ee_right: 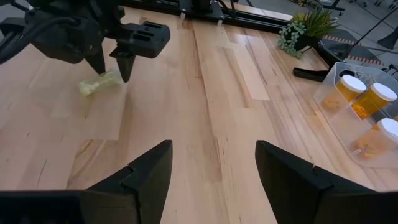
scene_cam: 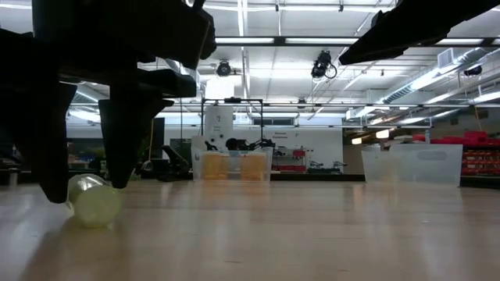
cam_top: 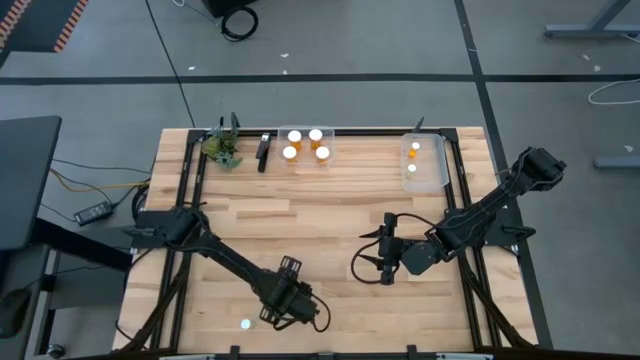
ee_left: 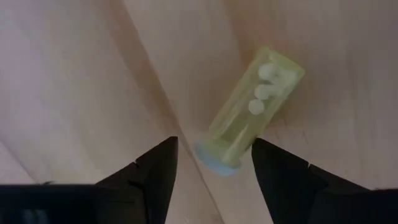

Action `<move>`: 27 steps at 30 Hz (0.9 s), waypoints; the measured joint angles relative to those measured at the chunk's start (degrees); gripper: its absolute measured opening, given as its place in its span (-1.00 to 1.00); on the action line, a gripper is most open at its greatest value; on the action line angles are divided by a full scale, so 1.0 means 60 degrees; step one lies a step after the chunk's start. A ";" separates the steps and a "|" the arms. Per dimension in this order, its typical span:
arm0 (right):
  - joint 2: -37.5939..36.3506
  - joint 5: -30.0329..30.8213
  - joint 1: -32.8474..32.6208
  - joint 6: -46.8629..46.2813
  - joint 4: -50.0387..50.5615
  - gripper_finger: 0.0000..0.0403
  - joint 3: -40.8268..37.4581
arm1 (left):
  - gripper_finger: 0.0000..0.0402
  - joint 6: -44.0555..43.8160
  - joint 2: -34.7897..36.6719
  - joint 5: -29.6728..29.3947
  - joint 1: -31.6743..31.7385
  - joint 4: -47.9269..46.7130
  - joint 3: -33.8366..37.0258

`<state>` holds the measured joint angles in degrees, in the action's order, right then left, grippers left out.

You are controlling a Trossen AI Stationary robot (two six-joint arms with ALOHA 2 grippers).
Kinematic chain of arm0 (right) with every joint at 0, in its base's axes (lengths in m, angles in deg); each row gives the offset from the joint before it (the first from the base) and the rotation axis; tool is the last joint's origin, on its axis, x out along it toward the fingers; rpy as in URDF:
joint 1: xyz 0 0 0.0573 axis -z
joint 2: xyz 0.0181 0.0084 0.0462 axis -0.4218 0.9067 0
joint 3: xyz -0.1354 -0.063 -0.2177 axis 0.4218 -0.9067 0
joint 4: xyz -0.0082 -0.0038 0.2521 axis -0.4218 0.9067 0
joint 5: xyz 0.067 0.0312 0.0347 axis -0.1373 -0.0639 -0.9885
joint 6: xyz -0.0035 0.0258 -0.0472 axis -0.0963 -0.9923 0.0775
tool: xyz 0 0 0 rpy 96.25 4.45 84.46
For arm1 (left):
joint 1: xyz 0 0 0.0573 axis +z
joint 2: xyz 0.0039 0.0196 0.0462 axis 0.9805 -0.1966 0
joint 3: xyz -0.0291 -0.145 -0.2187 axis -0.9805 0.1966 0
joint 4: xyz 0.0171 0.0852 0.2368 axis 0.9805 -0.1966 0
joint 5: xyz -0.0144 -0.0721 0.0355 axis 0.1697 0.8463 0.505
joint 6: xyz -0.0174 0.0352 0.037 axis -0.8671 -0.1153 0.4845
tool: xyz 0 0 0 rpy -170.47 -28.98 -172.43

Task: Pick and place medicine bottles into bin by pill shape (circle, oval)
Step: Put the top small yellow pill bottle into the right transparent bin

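One medicine bottle (ee_left: 255, 109), pale yellow and translucent with round white pills inside, lies on its side on the wooden table near the front edge. Its whitish cap end (ee_left: 217, 163) sits between the fingers of my left gripper (ee_left: 214, 149). That gripper points straight down and is open; I see no finger touching the bottle. The low view shows the same bottle (scene_cam: 94, 204) on the table between the two dark fingers. My right gripper (ee_right: 214, 155) hovers open over the table's right middle (cam_top: 385, 262) with nothing between its fingers.
At the far edge stand two clear bins: one (cam_top: 305, 132) with several white-capped orange bottles, and one farther right (cam_top: 438, 160) with two bottles. A small green plant (cam_top: 225, 150) and a black tool (cam_top: 263, 152) lie left of the first bin. Bare wood lies between the arms.
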<state>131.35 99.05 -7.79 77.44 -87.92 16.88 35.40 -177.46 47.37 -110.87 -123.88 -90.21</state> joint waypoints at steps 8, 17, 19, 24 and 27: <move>0.0001 -0.0041 0.0000 0.0000 0.0007 0.17 0.0000 | -0.03 0.0936 0.0011 0.0143 0.0197 0.0329 0.0000; -0.0002 -0.0073 0.0001 0.0000 0.0073 0.17 0.0000 | 0.00 0.1366 0.0308 0.0205 0.0235 0.1125 -0.0004; 0.0001 -0.0076 -0.0002 -0.0014 0.0076 0.17 0.0000 | -0.02 0.1485 0.0387 0.0295 0.0234 0.1473 0.0211; 0.0001 -0.0076 0.0001 -0.0049 0.0101 0.17 0.0000 | -0.05 0.1535 0.1098 0.0540 0.0290 0.3064 0.1650; 0.0001 -0.0076 0.0001 -0.0008 0.0088 0.17 0.0000 | -0.04 0.1486 0.1752 0.0540 0.0346 0.4200 0.2593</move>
<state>131.36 98.59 -7.78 77.39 -87.40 16.88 44.32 -166.95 50.61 -108.79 -98.68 -74.65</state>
